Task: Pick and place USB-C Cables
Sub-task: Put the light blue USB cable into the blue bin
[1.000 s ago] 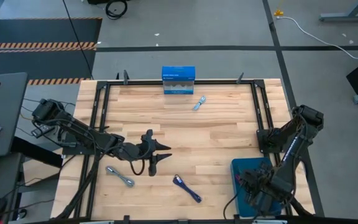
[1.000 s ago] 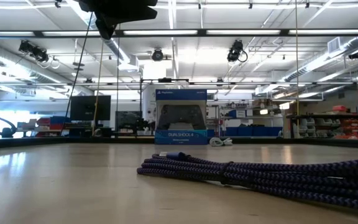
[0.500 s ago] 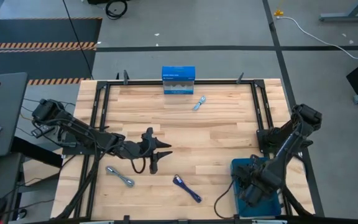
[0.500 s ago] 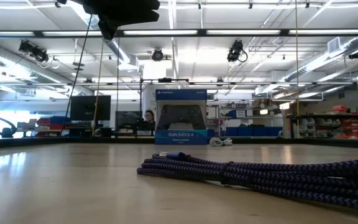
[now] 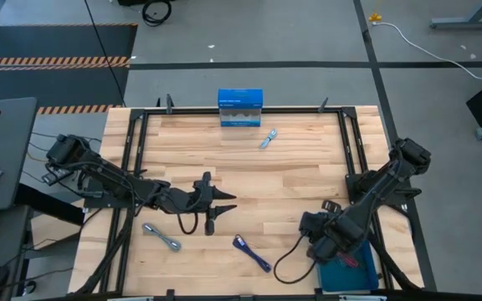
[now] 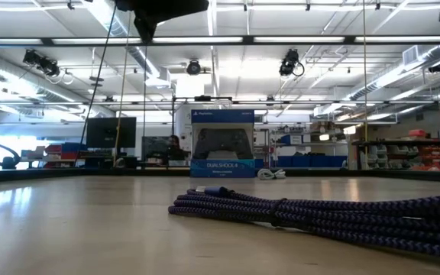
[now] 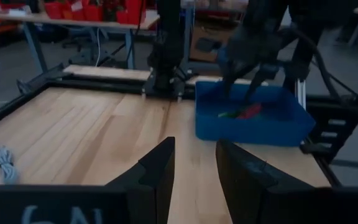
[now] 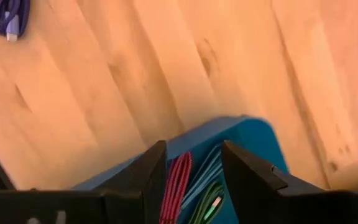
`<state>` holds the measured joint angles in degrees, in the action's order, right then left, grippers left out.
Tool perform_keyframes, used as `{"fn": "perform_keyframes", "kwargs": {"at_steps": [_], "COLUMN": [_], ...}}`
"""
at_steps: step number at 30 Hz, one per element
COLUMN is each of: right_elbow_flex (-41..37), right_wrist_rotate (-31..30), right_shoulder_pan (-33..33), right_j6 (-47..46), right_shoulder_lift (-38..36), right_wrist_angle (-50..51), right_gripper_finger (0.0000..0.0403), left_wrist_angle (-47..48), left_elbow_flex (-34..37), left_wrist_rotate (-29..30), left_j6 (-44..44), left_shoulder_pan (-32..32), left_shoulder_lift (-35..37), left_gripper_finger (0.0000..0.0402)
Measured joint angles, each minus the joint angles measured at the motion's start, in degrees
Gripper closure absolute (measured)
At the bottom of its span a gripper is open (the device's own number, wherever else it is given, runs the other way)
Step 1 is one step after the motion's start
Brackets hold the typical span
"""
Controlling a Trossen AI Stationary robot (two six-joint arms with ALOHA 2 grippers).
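Three cables lie loose on the wooden table: a grey one (image 5: 161,237) near the left edge, a navy one (image 5: 252,252) near the front, which fills the low view (image 6: 319,214), and a pale silver-blue one (image 5: 268,138) near the far edge. Maroon (image 8: 176,186), teal (image 8: 204,177) and dark green (image 8: 207,208) cables lie in the blue bin (image 5: 350,272). My left gripper (image 5: 217,205) hovers open between the grey and navy cables, empty. My right gripper (image 5: 312,230) is open and empty over the bin's left rim (image 8: 229,130).
An upright blue-and-white box (image 5: 241,108) stands at the middle of the far edge. A black metal frame (image 5: 132,142) runs along the table's sides. Bare wood lies open in the middle of the table. A person (image 6: 174,142) shows far off in the room behind.
My right gripper has swung out from over the near part of the blue bin toward the table's left and far side, and now stands at the bin's left rim. My left gripper has edged slightly toward the right. No cable has moved.
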<state>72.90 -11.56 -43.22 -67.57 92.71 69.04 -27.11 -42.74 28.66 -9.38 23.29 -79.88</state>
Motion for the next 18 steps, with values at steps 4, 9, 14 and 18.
{"fn": "perform_keyframes", "kwargs": {"at_steps": [4, 9, 14, 18], "right_elbow_flex": [0.0, 0.0, 0.0, 0.0], "right_wrist_rotate": [-3.0, -11.0, -17.5, -20.1], "right_shoulder_pan": [1.6, 4.3, 8.4, 13.1], "right_j6": [2.8, 4.8, 9.4, 18.6], "right_shoulder_lift": [0.0, 0.0, 0.0, 0.0], "right_wrist_angle": [0.0, 0.0, -0.2, -0.3], "right_gripper_finger": [0.0243, 0.0243, 0.0243, 0.0243], "left_wrist_angle": [0.7, 1.1, 2.6, 1.6], "left_elbow_flex": [0.0, 0.0, 0.0, 0.0], "left_wrist_rotate": [0.0, 0.0, -0.1, -0.9], "left_j6": [0.2, 0.4, -2.0, -2.0], "left_shoulder_pan": [0.0, 0.0, 0.1, 0.1], "left_shoulder_lift": [0.0, 0.0, 0.0, 0.0], "left_gripper_finger": [0.0276, 0.0276, 0.0276, 0.0276]}}
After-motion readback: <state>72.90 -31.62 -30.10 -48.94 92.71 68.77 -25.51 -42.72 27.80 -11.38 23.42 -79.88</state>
